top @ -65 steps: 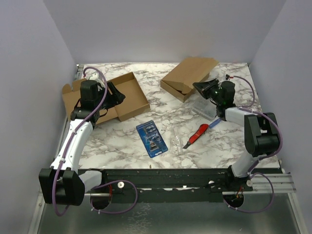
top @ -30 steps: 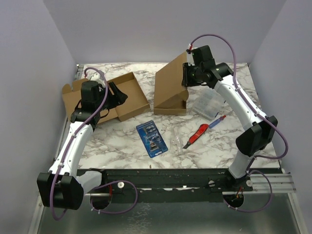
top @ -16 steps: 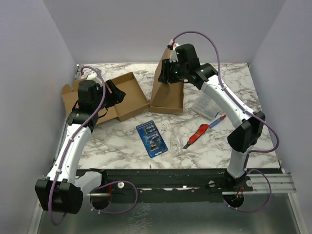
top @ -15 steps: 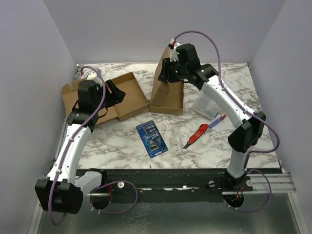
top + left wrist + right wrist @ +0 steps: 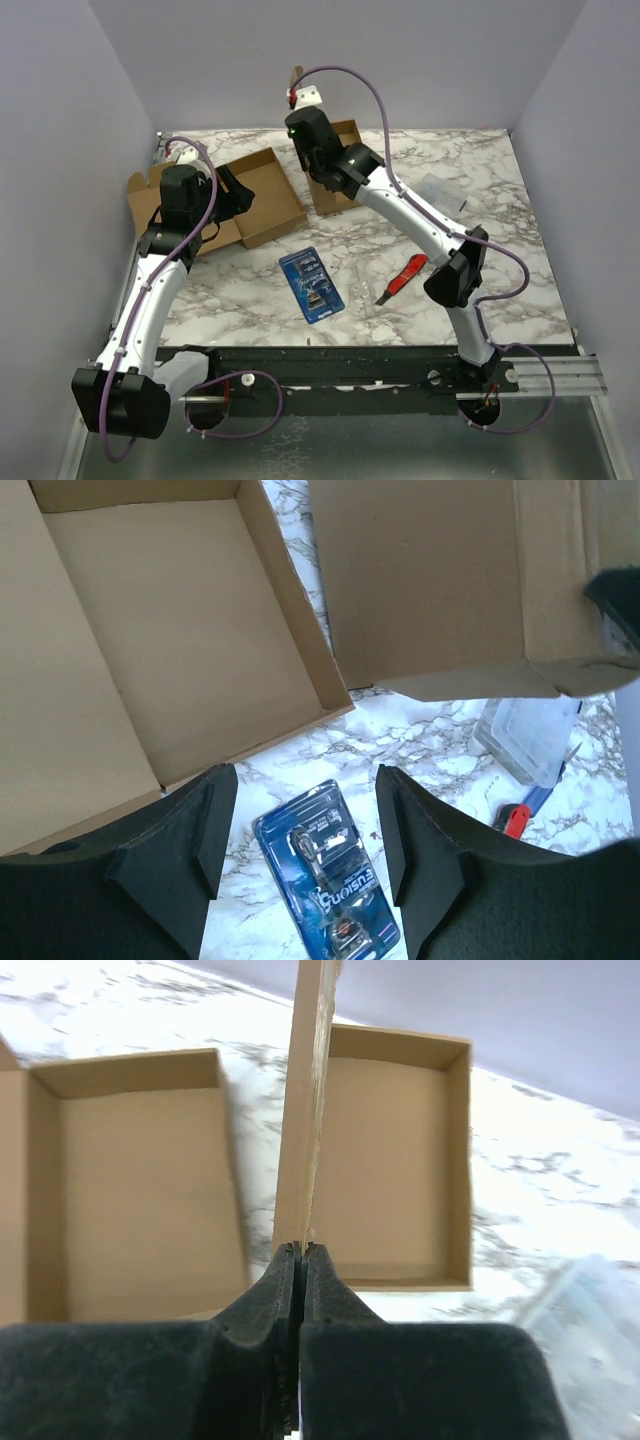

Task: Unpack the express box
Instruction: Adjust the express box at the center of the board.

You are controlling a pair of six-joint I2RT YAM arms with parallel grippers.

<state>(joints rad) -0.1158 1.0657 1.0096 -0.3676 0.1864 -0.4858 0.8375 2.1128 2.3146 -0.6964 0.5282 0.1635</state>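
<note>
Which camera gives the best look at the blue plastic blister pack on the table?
Left wrist: the blue plastic blister pack appears large with legible print, though its lower end is cropped. Top external shows the pack whole but small. Right wrist does not show it.

Top camera looks steeply down over the whole table (image 5: 505, 200); both wrist cameras look down closely, sharing the flat open box (image 5: 255, 195).
</note>
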